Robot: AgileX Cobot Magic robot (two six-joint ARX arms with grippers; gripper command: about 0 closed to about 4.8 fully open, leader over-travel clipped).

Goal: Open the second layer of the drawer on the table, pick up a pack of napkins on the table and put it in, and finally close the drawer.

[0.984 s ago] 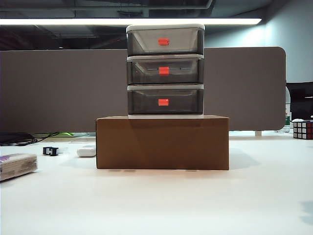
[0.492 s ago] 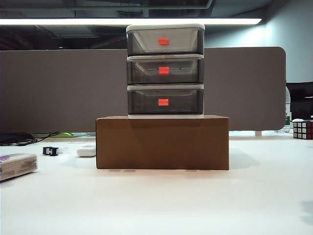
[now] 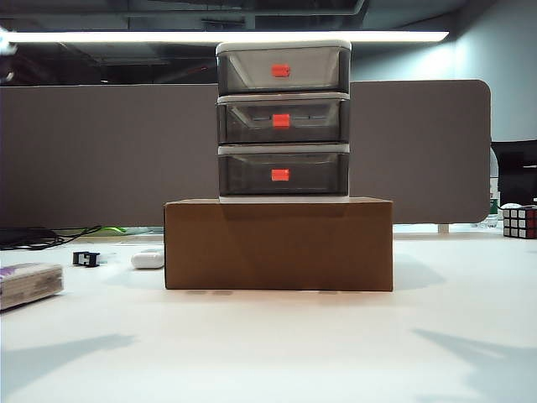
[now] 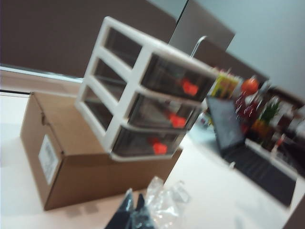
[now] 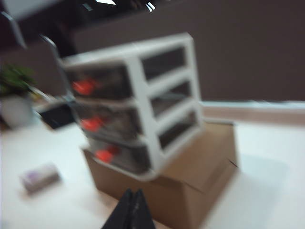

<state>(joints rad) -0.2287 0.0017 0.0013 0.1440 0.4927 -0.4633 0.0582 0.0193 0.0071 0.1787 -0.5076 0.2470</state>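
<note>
White laminate of the table (image 3: pixel 268 353) runs bare across the near field; you see only two faint shadows there, none of the arms themselves in the exterior view. Left gripper (image 4: pixel 133 210) shows in its wrist view as dark fingertips pressed together, clenched on clear, crinkled plastic, hanging above the table near the box's left front. Right gripper (image 5: pixel 134 210) likewise has its tips pinched together, but empty, on the right side.

Near left edge: the pack of napkins (image 3: pixel 30 285), flat, whitish-grey wrap with purple marking, lying free and well apart from both grippers.

Further back, centre: brown cardboard box (image 3: pixel 278 245) serves as a plinth, probably raising the white-framed three-tier drawer (image 3: pixel 284 122) to reachable height. Its second layer (image 3: pixel 284 122), smoky grey with red-orange tab, sits flush, unopened. Judgement: task not begun; you'll need open jaws first.
</note>
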